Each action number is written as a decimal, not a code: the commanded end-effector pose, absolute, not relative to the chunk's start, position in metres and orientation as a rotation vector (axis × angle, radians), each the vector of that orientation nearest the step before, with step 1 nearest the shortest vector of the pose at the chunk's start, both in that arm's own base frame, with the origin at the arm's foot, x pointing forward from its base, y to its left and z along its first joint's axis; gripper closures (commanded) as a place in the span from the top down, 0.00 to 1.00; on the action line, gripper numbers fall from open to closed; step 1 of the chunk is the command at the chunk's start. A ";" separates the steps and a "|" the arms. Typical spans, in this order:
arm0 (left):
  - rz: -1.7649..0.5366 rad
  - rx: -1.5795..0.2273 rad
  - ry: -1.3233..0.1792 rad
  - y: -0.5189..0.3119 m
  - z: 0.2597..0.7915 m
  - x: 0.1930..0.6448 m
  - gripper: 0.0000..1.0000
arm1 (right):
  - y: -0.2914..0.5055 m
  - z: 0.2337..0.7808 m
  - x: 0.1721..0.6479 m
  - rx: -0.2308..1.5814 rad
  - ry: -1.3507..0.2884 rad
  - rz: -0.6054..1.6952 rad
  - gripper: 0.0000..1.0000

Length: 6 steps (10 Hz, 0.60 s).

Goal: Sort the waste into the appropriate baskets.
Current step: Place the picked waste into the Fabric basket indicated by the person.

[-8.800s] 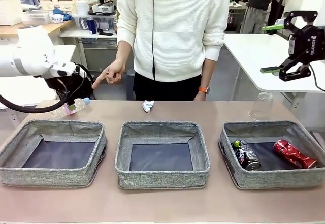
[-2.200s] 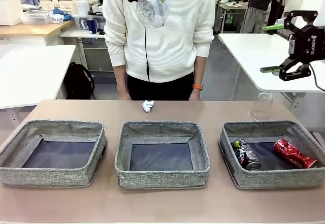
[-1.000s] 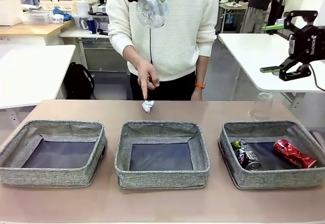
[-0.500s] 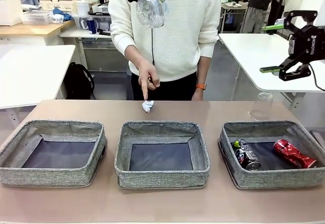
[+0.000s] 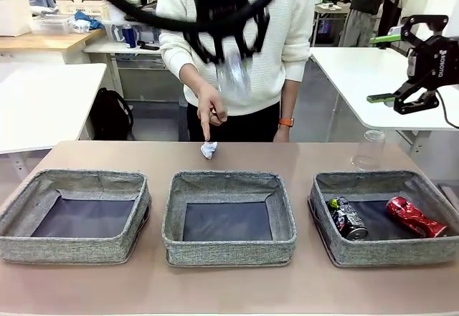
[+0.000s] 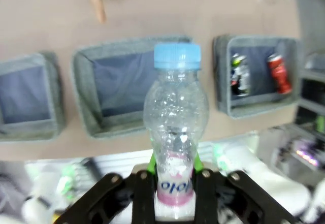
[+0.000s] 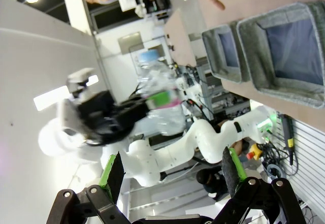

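Carrying entry, one item: clear bottle [image 6: 176, 112], blue cap [image 6: 177, 57] pointing away from the wrist, pinched low on its body at the pink label [image 6: 175, 187] by the left gripper [image 6: 175, 168]. It hangs well above the table [image 5: 287, 287], roughly in line with the middle basket [image 5: 228, 180]. The front view shows this gripper and its load blurred. Right gripper [image 7: 172, 173]: fingers spread wide, holding nothing, off to the side. Right basket [image 5: 380, 180]: dark can [image 5: 348, 218] and red crushed can [image 5: 414, 216], lying apart. Left basket [image 5: 79, 180] and middle basket: bare bottoms. Handling advice, as a judgement: the cans claim the right basket, so the bottle likely belongs in one of the other two. Bring it inside the soft walls before parting the fingers, or it may bounce off a rim. Keep clear of the person's hand [image 5: 210, 108], whose finger points down at the white paper wad [image 5: 209, 149] just beyond the middle basket. Legible writing: "olo" in blue on the label. Print on both cans is too small to read; that on the right gripper's body reads "ROBOTIQ".
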<state>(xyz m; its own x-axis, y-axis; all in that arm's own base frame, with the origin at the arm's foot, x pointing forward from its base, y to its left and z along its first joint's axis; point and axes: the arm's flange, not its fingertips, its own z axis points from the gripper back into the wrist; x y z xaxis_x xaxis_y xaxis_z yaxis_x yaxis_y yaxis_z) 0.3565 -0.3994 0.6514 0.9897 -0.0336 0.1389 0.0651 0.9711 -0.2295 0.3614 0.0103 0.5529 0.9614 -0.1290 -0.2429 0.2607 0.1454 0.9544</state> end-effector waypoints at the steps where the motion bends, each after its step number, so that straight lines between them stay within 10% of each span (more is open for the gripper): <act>1: 0.112 -0.147 -0.260 -0.402 0.589 0.325 0.23 | 0.012 0.558 0.362 1.411 0.121 -0.289 1.00; 6: 0.096 -0.068 -0.263 -0.412 0.498 0.353 0.23 | 0.012 0.558 0.362 1.411 0.121 -0.289 1.00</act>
